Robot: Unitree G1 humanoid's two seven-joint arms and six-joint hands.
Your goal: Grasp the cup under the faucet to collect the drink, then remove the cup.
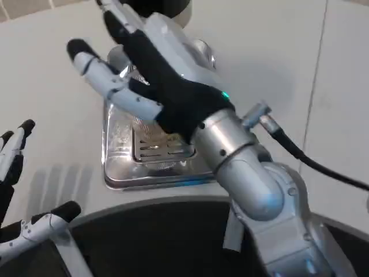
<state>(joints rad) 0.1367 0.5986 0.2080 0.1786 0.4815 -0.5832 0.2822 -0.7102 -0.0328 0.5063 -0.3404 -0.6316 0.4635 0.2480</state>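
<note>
2 hands (155, 75) (11, 173), 1 drip tray (124, 167), 1 cup, 1 table (52, 69).

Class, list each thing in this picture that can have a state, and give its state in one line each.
right hand: raised over the drip tray, fingers spread, nothing seen in its grasp
left hand: at the picture's left edge, fingers apart, holding nothing
drip tray: flat on the white table, the cup on its slotted grate
cup: standing on the drip tray, the right hand covers most of it
</note>
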